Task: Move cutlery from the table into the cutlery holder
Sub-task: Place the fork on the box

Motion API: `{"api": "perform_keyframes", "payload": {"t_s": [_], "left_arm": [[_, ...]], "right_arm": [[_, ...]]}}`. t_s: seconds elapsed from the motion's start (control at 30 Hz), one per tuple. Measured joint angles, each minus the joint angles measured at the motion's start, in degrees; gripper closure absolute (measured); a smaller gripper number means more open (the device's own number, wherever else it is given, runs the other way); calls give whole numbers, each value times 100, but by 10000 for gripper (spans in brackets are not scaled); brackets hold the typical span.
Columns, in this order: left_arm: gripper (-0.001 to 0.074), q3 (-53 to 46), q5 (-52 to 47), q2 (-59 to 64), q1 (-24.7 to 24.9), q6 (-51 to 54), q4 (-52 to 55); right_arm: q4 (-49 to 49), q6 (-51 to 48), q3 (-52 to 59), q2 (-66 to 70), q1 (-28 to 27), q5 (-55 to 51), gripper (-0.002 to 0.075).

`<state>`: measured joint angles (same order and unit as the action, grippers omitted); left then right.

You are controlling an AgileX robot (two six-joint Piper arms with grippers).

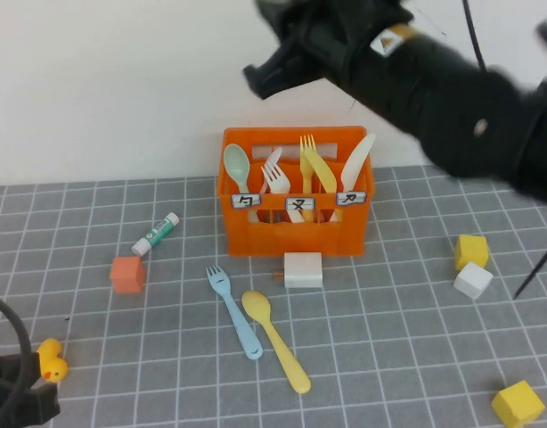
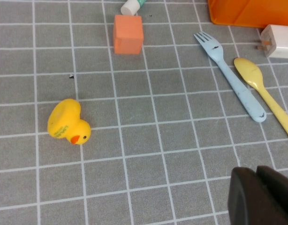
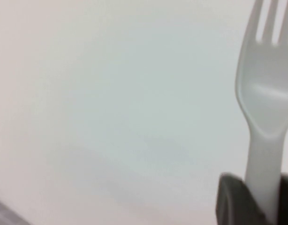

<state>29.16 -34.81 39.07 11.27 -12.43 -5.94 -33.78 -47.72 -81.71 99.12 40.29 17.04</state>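
The orange cutlery holder stands at the back middle of the grey gridded table. It holds a mint-green spoon, a white fork, a yellow fork and a white knife. The light-blue fork and the yellow spoon lie side by side on the table in front of it; both also show in the left wrist view, the fork and the spoon. My right gripper is raised high above the holder, shut on the long grey fork, tines pointing away from the gripper. My left gripper is shut and empty, raised over the near left corner.
An orange cube, a small tube and a yellow duck lie on the left. A white block sits just in front of the holder. A yellow cube, a white cube and another yellow cube lie on the right.
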Motion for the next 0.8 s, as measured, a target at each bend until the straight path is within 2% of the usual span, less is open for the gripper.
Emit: {"api": "perform_keyframes", "payload": {"t_s": [0.17,0.4,0.6,0.8], "left_arm": [[735,0,0,0,0,-13,0],[735,0,0,0,0,70,-51],[735,0,0,0,0,178,-109],[735,0,0,0,0,178,-123]], "right_arm": [[-748,101,518,487,0,1547,582],[-298,490,563,1272,0,1867,582],[-58,943,572,1845,0,2565,582],[436,1555,572,2082,0,2650,582]]}}
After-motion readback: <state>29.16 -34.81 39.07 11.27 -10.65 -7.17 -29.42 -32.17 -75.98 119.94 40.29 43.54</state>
